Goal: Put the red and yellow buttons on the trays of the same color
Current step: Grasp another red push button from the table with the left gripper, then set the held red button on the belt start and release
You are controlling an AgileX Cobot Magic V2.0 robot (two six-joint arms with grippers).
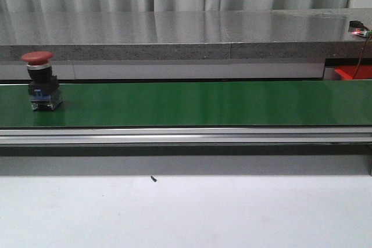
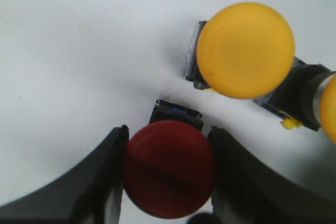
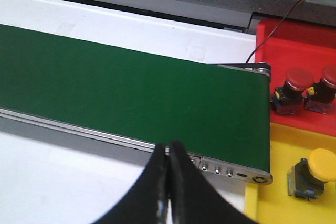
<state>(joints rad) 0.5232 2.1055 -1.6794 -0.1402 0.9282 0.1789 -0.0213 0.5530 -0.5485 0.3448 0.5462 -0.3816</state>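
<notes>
White tabletop (image 2: 79, 51): left jaws pinch a red button (image 2: 169, 169), partly hiding its body; right jaws pressed together.

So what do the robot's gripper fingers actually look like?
Both pairs are plain black and curved, tapering toward the tips. The left gripper has broad, thick fingers with a slightly glossy surface; the right gripper has narrow pointed tips. No markings or cables show.

A red button (image 1: 41, 81) is seen upright on the green conveyor belt (image 1: 203, 104), near its left end. A small dark speck (image 1: 153, 179) is found on the white table (image 1: 186, 213) in front. A red tray (image 1: 354, 72) is glimpsed beyond the belt's right end
</notes>
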